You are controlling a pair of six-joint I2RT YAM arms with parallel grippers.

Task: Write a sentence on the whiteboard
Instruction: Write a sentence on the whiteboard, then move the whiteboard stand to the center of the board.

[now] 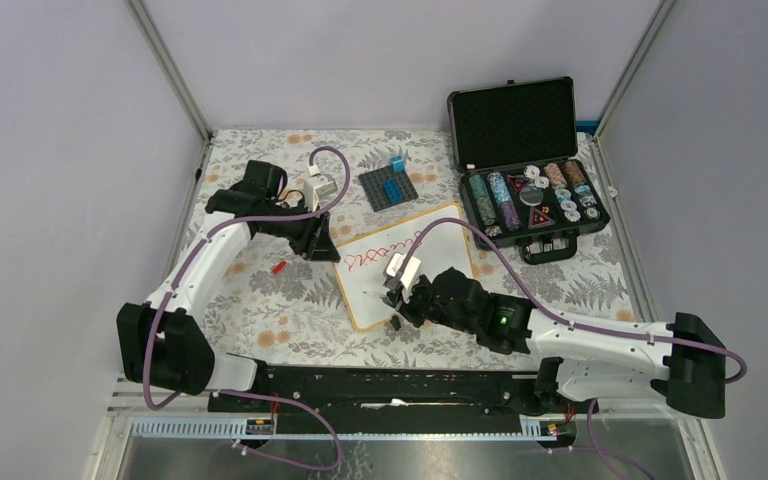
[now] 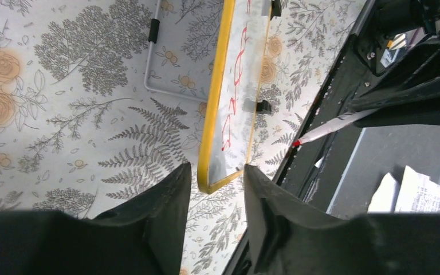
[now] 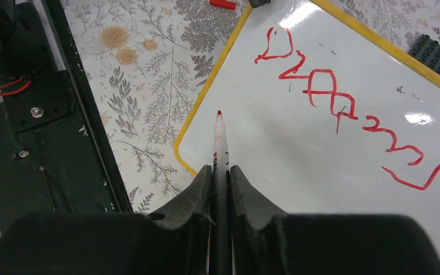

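Top external view, read from left to right. The left gripper (image 1: 317,243) is seen at the upper left corner of the whiteboard (image 1: 360,292), with a small red cap (image 1: 279,267) lying just beside it on the floral tablecloth (image 1: 260,300). The whiteboard stands tilted at the centre of the frame, and the sentence (image 1: 378,250) is written in red across its upper part. The right gripper (image 1: 397,290) is placed over the lower half of the board. A dark grey baseplate (image 1: 388,188) with blue bricks is seen above the board. An open black case (image 1: 525,130) of poker chips (image 1: 490,198) stands at the upper right.

Left wrist view: the fingers (image 2: 166,206) are held partly apart, and the yellow-framed corner of the board is seen in the gap. Whether it is touched cannot be told.

Right wrist view: the fingers (image 3: 197,195) are closed on a red marker (image 3: 220,146). Its tip is directed at bare board near the frame, to the left of the red strokes.
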